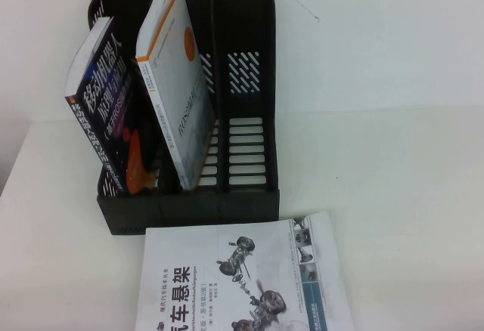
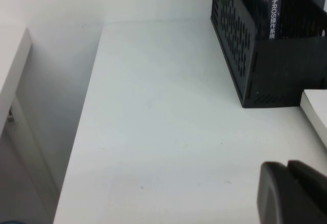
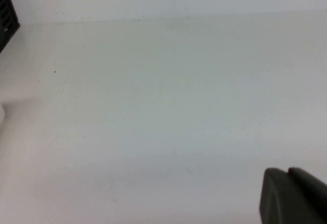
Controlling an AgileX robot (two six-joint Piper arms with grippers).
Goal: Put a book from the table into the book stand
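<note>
Left gripper sits low over the surface near its left side, and only a dark slab of it pokes into the left wrist view. Whether it's open or closed, I can't tell; nothing is in it and it touches nothing visible. Right gripper is the same story: a dark corner over bare surface well out to the right, its opening impossible to read, holding nothing. Neither arm shows in the high view.

Out from there, the stand stands toward the surface's far edge, left of centre, three compartments side by side. Left compartment: a dark-covered book with white characters, leaning left. Middle compartment: a white book with an orange corner, also leaning left, its top against the divider. Right compartment holds no book, and its slotted floor shows.

The book lies flat at the near edge, just in front of the stand, white cover up with grey suspension parts and big black characters. Its lower part is cut off by the frame. From the left wrist, only a white corner of it peeks in beside the stand's base.
</note>
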